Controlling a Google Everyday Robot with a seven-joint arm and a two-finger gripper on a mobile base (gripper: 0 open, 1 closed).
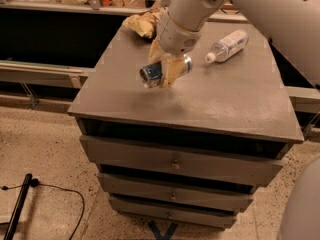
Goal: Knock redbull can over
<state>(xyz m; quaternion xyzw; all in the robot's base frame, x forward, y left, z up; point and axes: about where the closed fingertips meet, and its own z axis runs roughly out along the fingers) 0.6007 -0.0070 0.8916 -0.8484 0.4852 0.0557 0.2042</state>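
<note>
The redbull can (150, 74), silver and blue, lies on its side between the tan fingers (170, 72) of my gripper (163, 64). Its dark blue end faces the camera. The gripper is shut on the can and holds it over the left middle of the grey cabinet top (220, 101). The can hangs above the surface and does not touch it. The white arm comes down to it from the upper right.
A clear plastic bottle (230, 44) with a white cap lies on its side at the back right of the top. A brown-and-yellow snack bag (141, 24) lies at the back left. The cabinet has drawers below. A black cable (50, 189) runs across the floor at left.
</note>
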